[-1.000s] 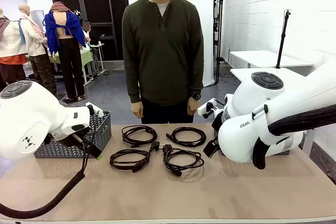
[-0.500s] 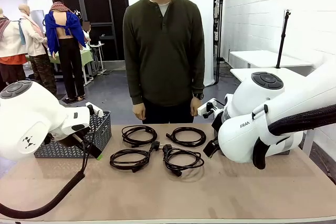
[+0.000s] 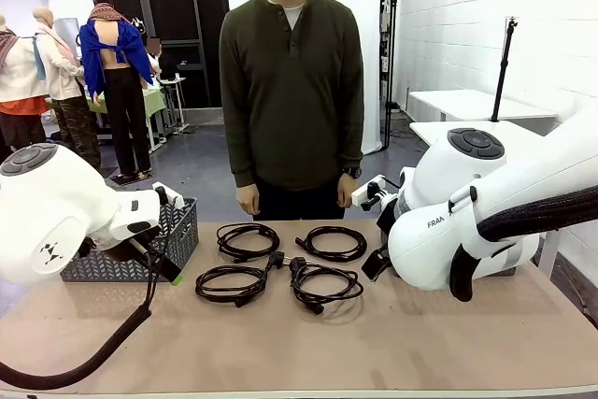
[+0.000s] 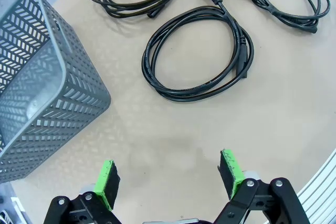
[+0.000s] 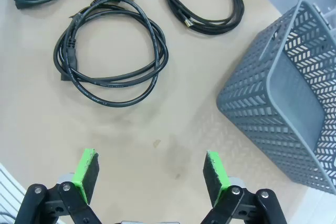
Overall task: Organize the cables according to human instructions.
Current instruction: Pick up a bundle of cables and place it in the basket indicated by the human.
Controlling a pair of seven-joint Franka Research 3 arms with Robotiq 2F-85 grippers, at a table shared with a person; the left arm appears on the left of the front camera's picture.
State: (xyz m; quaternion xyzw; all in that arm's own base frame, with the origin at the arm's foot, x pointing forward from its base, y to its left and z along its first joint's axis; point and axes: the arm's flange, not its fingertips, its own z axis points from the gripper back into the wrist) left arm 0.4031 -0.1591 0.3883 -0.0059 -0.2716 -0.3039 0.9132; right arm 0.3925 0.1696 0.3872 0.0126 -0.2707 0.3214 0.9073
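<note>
Both tools hang spread wide with nothing between the fingers. Our left tool (image 4: pixel 169 174) hovers over bare tabletop (image 4: pixel 294 129), touching nothing, and our right tool (image 5: pixel 151 174) does the same on its own side. All four cables (image 3: pixel 245 299) lie coiled on the tabletop in two rows between the arms, apart from both tools. Straight ahead of the left tool lies one coiled cable (image 4: pixel 243 59), its plug pointing away from us, with a grey basket (image 4: pixel 52 93) off to one side of the fingers, near the coil but not touching it. Ahead of the right tool lies another coil (image 5: pixel 67 59), and a second grey basket (image 5: pixel 262 93) sits to one side of that tool.

We judge that the sorting has not begun. No cable is lifted or in a basket, and the person (image 3: pixel 291 91) across the tabletop stands with both hands (image 3: pixel 245 198) down, pointing at nothing. We take this as the wait for an instruction. Once one comes, the next move calls for lowering the nearer tool over the chosen coil so that the fingers straddle the bunched strands, not the hollow middle. The tool then needs to close firmly enough that the loops rise together. A trailing plug could catch the neighbouring coil, since two plugs lie close together.
</note>
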